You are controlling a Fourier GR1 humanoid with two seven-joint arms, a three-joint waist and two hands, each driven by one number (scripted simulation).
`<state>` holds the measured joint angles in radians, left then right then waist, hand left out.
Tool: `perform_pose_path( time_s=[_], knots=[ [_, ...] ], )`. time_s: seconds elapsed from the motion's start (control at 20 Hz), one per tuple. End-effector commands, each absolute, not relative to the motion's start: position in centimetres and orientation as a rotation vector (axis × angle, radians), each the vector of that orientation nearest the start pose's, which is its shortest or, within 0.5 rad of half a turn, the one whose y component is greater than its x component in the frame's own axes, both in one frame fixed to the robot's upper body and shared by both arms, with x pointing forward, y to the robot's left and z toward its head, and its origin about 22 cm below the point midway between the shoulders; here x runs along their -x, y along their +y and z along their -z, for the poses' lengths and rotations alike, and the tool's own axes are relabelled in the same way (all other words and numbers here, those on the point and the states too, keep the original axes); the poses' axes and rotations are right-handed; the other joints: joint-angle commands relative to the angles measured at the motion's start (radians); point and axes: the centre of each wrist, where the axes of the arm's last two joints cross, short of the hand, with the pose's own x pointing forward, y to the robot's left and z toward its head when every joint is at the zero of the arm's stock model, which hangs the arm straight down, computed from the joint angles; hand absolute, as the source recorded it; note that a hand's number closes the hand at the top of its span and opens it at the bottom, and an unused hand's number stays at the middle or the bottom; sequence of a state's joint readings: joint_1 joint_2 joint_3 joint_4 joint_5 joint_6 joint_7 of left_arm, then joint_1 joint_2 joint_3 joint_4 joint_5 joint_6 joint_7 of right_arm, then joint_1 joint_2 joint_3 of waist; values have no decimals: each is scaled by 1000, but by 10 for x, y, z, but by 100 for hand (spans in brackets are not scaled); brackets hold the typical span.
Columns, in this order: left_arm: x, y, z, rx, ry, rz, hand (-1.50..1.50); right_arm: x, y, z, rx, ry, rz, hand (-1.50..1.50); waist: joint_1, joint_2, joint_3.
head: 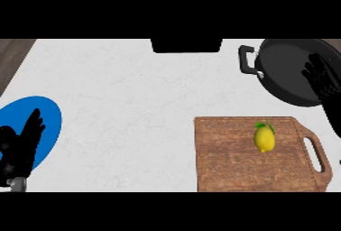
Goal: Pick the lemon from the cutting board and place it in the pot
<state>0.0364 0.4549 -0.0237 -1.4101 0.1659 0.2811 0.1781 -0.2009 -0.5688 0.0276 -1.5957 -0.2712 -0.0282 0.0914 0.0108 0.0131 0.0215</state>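
Note:
A yellow lemon point(264, 138) with a green leaf lies on the wooden cutting board point(233, 167), toward its far right part. The black pot point(283, 72) with a side handle stands beyond the board at the far right. My right hand point(321, 76) is over the pot's right side, fingers straight and open, holding nothing, well above and right of the lemon. My left hand point(20, 144) rests open at the left edge, fingers up, over a blue plate point(48, 118).
A dark rectangular object point(186, 45) sits at the counter's far edge in the middle. The white marble counter point(133, 99) stretches between the blue plate and the board. A wooden strip point(13, 52) shows at the far left corner.

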Motion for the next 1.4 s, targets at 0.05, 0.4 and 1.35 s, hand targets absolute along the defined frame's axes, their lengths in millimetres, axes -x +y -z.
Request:
perform_pose_path(
  time_s=[0.05, 0.4, 1.35],
  knots=[
    [-232, 319, 11, -344, -1241, 76, 0, -278, -312, -70, 258, -1566, -245, 150, -9, -11, -22],
    [-241, 265, 13, -46, -1271, 200, 0, -271, -332, -71, 975, -1616, -177, -150, -81, -21, -29],
    [-258, 249, 16, 59, -1285, 288, 0, -218, -196, -122, 867, -1397, -38, -150, -12, -14, -23]
  ],
)
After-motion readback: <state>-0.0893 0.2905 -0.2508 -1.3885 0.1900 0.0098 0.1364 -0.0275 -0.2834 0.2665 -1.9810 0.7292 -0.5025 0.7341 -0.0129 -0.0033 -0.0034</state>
